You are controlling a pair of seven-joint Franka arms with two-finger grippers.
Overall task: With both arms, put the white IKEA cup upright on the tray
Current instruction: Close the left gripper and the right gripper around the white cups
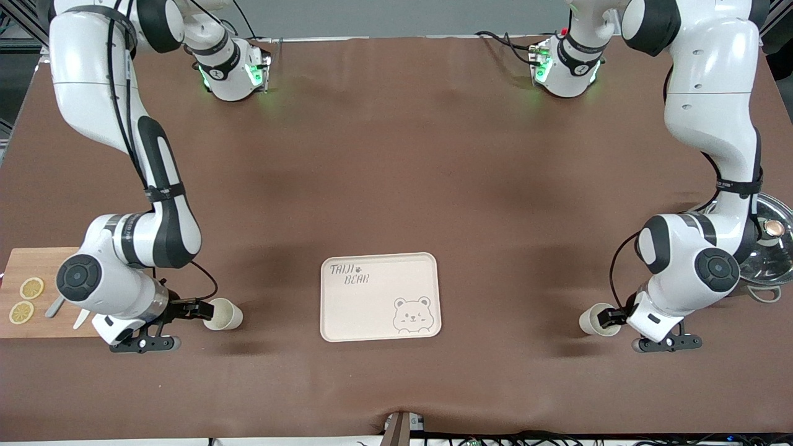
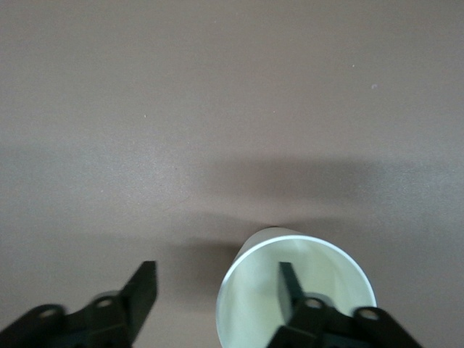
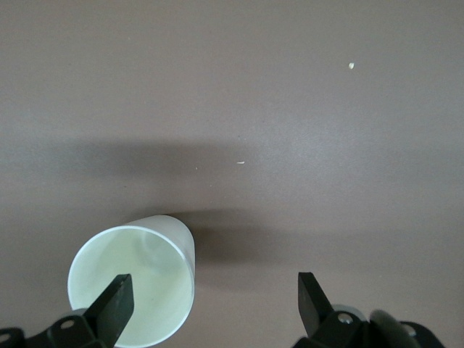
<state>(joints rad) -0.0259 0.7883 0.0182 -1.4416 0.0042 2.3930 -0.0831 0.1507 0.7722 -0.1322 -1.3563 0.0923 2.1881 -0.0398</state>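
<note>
While each open claw straddles the rim of a white tapered plastic cup, right claw point(image 1: 199, 309) on one cup point(image 1: 224, 314) and left claw point(image 1: 610, 317) on another point(image 1: 593, 319), the cream rectangular tray point(image 1: 379, 296) lies between them on the brown bench point(image 1: 396, 173).

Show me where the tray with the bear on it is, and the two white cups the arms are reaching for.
tray point(image 1: 372, 300): front view, bare middle of its surface.
cup at the right gripper point(image 1: 224, 314): front view, its side wall.
cup at the left gripper point(image 1: 593, 320): front view, its side wall.
</note>
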